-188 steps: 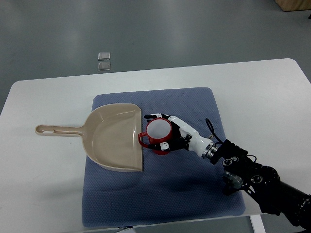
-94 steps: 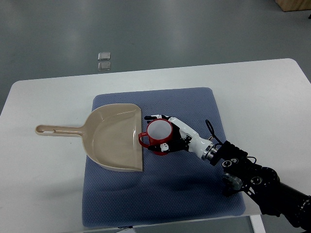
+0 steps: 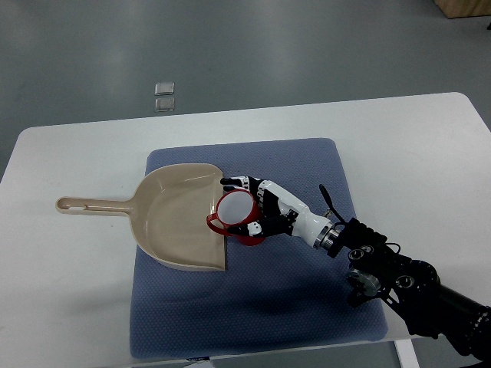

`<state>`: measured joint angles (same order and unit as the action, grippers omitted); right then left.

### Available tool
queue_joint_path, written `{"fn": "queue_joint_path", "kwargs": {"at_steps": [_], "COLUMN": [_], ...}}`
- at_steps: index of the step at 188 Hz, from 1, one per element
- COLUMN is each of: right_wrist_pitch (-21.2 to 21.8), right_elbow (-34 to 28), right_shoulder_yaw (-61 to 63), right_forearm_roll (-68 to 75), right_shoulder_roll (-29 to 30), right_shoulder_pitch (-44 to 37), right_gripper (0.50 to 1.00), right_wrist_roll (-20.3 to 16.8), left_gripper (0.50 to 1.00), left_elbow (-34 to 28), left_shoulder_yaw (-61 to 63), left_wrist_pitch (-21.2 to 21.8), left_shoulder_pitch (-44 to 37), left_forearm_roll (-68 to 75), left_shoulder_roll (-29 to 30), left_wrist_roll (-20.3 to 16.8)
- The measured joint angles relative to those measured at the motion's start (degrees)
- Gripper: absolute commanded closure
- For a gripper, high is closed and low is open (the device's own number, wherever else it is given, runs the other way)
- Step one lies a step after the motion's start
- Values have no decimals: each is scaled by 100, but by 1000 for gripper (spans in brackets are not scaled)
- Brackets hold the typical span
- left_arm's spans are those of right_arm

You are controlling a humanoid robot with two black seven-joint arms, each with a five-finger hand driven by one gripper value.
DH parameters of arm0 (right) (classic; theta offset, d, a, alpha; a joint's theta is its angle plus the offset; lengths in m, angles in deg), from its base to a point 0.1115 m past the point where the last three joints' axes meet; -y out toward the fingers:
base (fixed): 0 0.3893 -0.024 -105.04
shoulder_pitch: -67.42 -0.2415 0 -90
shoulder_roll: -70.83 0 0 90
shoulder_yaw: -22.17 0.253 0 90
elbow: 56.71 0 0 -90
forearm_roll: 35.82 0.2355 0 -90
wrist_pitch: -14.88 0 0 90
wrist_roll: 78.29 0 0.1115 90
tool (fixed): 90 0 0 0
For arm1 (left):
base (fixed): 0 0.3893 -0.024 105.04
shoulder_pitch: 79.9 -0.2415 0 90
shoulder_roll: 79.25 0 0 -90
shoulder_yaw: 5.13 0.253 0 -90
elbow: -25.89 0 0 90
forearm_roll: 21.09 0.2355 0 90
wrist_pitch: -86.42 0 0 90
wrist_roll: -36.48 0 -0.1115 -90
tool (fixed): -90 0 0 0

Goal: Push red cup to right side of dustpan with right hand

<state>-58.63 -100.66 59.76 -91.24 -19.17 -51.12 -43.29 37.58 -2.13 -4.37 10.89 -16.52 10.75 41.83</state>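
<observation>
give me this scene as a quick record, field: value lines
surface: white table with a blue mat on it
dustpan: beige, on the mat's left part, handle pointing left
red cup: tilted, overlapping the dustpan's right open edge
right hand: fingers wrapped around the red cup
left hand: not in view
floor: two small clear squares beyond the table

Single top view, steep downward angle, over table (image 3: 77,146)
</observation>
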Motion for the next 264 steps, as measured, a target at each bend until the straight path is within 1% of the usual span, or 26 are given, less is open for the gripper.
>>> {"fn": "queue_joint_path", "kwargs": {"at_steps": [57,106,156,179,188,198,222,223,234,249,258,264], "right_wrist_pitch": [-14,32,114,130,132,123,61,59,52,48,48,48], "right_elbow": [-9,-15,-143,-145,-145,-143,-101,-98,-77,-17,50,108], "right_shoulder_yaw": [40,168,197,451,642,885,1281,1293,1318,1271,1243,1231], "right_forearm_roll": [76,750,1093,1546,1846,2244,3391,3494,4145,5033,5498,5708], "right_shoulder_roll": [0,-103,-280,-339,-351,-359,-490,-508,-626,-796,-909,-977], "right_shoulder_pitch": [-10,-137,-184,-193,-196,-236,-448,-464,-581,-757,-844,-878], "right_gripper": [564,564,564,564,562,564,564,564,564,562,562,564], "right_wrist_roll": [0,0,0,-21,-184,-527,-1698,-1785,-2268,-2842,-3129,-3257], "left_gripper": [500,500,500,500,500,500,500,500,500,500,500,500], "left_elbow": [1,9,9,9,9,9,9,9,9,9,9,9], "left_shoulder_yaw": [0,-1,12,13,12,11,9,9,8,8,8,8], "left_wrist_pitch": [0,0,2,2,2,2,2,2,2,1,1,0], "left_shoulder_pitch": [0,0,0,0,1,0,-1,-1,0,1,1,0], "left_forearm_roll": [0,0,0,0,0,0,0,0,0,0,0,0], "left_shoulder_roll": [0,0,0,0,0,0,0,0,0,0,0,0], "left_wrist_roll": [0,2,2,2,2,2,2,2,2,2,2,2]}}
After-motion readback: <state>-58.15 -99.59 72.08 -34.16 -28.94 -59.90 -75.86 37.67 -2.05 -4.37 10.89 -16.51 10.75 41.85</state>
